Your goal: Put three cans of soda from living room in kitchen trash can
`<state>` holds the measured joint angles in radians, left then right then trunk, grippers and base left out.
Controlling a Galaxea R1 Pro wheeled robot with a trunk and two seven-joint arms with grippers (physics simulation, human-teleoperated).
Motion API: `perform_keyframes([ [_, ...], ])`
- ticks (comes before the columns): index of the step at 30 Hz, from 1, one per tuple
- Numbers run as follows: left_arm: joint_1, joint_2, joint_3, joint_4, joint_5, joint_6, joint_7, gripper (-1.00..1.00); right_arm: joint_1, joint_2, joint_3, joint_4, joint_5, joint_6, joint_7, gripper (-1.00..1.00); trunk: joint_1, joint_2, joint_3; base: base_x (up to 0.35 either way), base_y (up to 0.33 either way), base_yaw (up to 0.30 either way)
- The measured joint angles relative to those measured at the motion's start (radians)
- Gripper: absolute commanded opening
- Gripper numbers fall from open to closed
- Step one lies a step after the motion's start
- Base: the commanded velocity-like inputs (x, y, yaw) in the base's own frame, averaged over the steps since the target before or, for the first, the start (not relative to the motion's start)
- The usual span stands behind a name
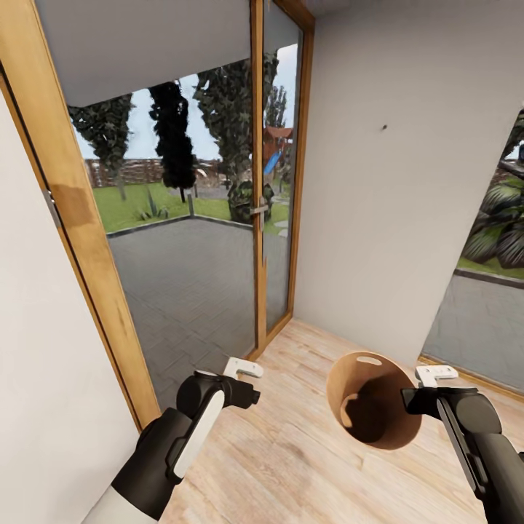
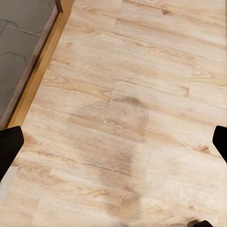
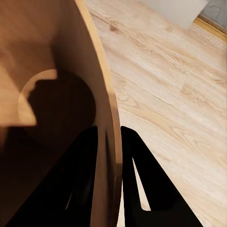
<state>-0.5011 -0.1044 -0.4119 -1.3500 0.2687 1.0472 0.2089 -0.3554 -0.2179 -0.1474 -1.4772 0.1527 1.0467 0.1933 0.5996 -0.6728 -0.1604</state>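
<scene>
— What do we have around us here?

— We face a corner of a room. A tall glass door (image 1: 276, 175) in a light wooden frame (image 1: 69, 218) stands ahead on the left, and through it we see a grey paved terrace (image 1: 189, 291), lawn and dark trees. A plain pale wall (image 1: 407, 182) rises to the right of the door, and beyond its edge another pane shows paving and palm leaves. Under us is a light wooden plank floor (image 1: 291, 451). Between our arms and the door the boards lie bare.

— And what can we not make out?

— The outside of the tash can (image 1: 372, 399) is hidden; we look into its brown-tan inside, with the oval handle hole near the far rim. A dark shadow covers most of its bottom, so we cannot tell whether anything lies in it. The lower part of each arm is cut off by the picture's edge.

— How do our grippers stand?

— The right gripper (image 1: 416, 399) is clamped on the can's rim: in the right wrist view one black finger (image 3: 87, 175) lies inside the wall (image 3: 101, 109) and the other outside, both pressed to it, holding the can tilted above the floor. The left gripper (image 1: 244, 389) hangs over the floor near the door frame, spread wide, its black fingertips (image 2: 9, 146) at opposite edges of the left wrist view with bare planks (image 2: 118, 109) between.
</scene>
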Motion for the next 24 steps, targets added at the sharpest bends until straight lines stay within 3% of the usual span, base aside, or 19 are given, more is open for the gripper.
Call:
perform_keyframes([
  [24, 0.003, 0.001, -0.005, -0.003, 0.000, 0.000, 0.009, 1.00, 0.000, 0.000, 0.002, 0.007, -0.003, 0.000, 0.003, -1.00, 0.000, 0.000, -0.009, 0.000, 0.000, 0.000],
])
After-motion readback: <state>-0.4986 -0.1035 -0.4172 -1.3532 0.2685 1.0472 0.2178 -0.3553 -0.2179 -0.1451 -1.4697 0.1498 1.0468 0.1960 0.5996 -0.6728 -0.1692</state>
